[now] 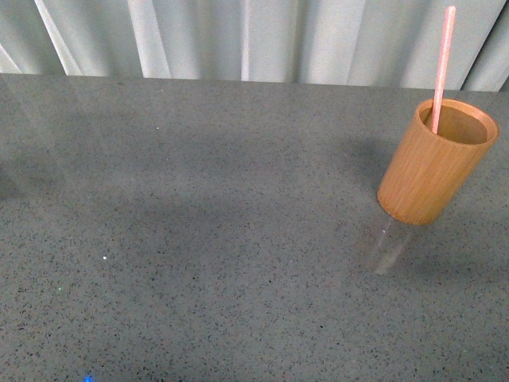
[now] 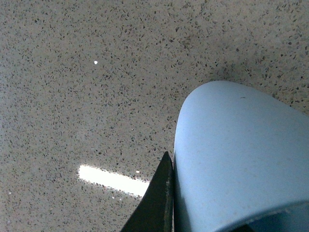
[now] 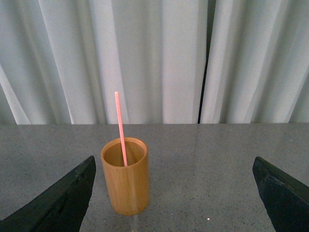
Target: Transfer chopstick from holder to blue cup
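The orange-brown bamboo holder (image 1: 436,161) stands upright at the right of the grey table, with one pink chopstick (image 1: 442,65) leaning inside it and rising well above its rim. In the right wrist view the holder (image 3: 125,176) and chopstick (image 3: 120,127) sit ahead of my right gripper (image 3: 176,195), whose dark fingers (image 3: 63,200) are spread wide with nothing between them. The light blue cup (image 2: 236,159) takes up the lower right of the left wrist view, tilted above the table, with my left gripper (image 2: 212,203) shut on it; one dark finger (image 2: 157,203) presses its side. Neither arm shows in the front view.
A speckled grey tabletop (image 1: 199,239) spreads to the left of the holder. Pale pleated curtains (image 1: 254,40) hang behind the table's far edge. A bright light reflection (image 2: 113,180) lies on the table under the cup.
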